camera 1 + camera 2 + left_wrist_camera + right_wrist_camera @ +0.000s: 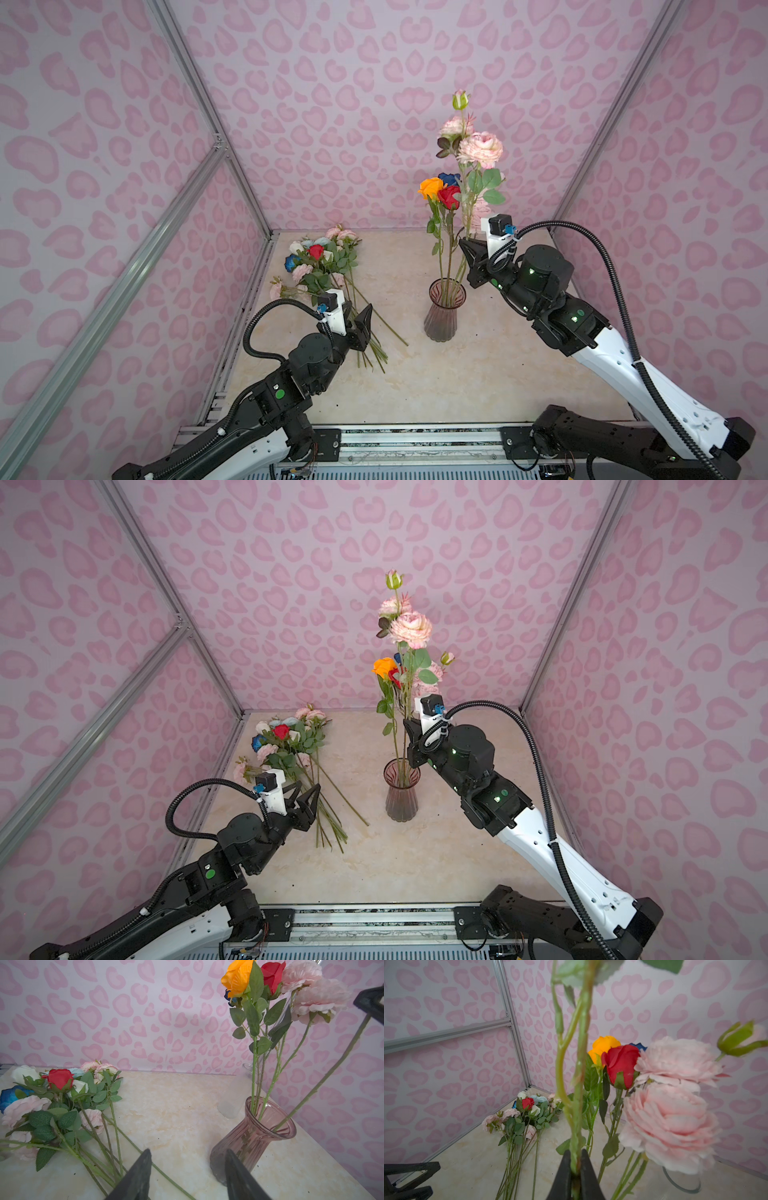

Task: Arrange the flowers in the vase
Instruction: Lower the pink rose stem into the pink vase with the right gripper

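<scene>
A ribbed pink glass vase (444,316) (401,798) (255,1136) stands mid-table and holds orange, red, dark blue and pale pink flowers (440,191) (270,978) (620,1064). My right gripper (467,246) (409,726) (574,1155) is above the vase's right side, shut on the green stem (577,1084) of a tall pink flower (480,147) (411,625). That stem's lower end slants into the vase mouth. More flowers (320,266) (286,742) (60,1101) (527,1113) lie in a pile on the table at the left. My left gripper (359,320) (305,791) (188,1151) hovers open over their stems, holding nothing.
Pink patterned walls and aluminium frame posts (245,178) close in the marble-look table (436,382) on three sides. A clear glass vessel (229,1103) sits behind the vase near the back wall. A metal rail (415,440) runs along the front edge.
</scene>
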`<action>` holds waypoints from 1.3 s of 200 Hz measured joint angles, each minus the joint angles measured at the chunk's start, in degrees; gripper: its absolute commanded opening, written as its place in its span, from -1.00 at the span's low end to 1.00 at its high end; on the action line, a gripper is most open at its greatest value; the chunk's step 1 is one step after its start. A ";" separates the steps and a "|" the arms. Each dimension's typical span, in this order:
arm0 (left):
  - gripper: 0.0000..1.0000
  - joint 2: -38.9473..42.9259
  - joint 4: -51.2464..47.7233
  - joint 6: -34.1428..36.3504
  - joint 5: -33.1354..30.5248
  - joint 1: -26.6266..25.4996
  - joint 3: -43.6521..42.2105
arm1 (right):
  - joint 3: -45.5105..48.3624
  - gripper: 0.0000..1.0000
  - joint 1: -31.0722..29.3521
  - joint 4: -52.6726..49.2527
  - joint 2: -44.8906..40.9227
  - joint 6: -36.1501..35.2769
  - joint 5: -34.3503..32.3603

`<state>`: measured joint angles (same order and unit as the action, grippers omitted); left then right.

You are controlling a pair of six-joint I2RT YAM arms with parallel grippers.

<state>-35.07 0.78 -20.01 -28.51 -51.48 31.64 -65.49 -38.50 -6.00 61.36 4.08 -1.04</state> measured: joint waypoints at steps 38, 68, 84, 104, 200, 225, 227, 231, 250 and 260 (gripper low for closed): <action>0.13 -0.11 -0.13 -0.52 0.02 0.00 -0.57 | 7.54 -0.71 0.00 4.90 -0.96 2.29 0.20; 0.13 -0.35 -0.13 -0.57 0.02 0.00 -1.01 | 10.60 -0.74 0.00 8.39 -0.72 3.45 0.66; 0.13 -0.94 -0.17 -0.57 0.02 0.04 -0.85 | 12.28 -0.71 0.00 9.57 -0.68 4.09 0.66; 0.13 -1.62 -0.24 -0.81 0.09 0.04 -0.63 | 13.25 -0.70 0.00 10.97 -0.24 4.39 0.66; 0.13 -2.95 -0.22 -0.94 0.24 0.07 0.22 | 14.40 -0.56 -0.02 12.85 -1.07 6.43 1.14; 0.13 -3.26 -0.26 -0.94 0.26 0.07 0.33 | 14.62 -0.52 -0.24 12.90 -2.03 6.88 1.29; 0.13 -3.30 -0.24 -0.94 0.26 0.11 0.33 | 14.64 -0.52 -0.28 12.90 -2.14 6.91 1.29; 0.13 -3.39 -0.26 -0.94 0.28 0.11 0.35 | 14.67 -0.51 -0.39 12.87 -2.34 6.93 1.29; 0.12 -3.74 -0.31 -0.94 0.52 0.11 0.39 | 14.69 -0.46 -0.92 12.79 -3.08 7.32 1.31; 0.12 -3.82 -0.31 -0.94 0.50 0.11 0.42 | 14.69 -0.45 -1.31 12.44 -3.65 7.32 1.29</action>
<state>-38.89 0.47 -20.95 -28.01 -51.37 32.05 -50.81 -39.81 6.44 57.71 11.40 0.25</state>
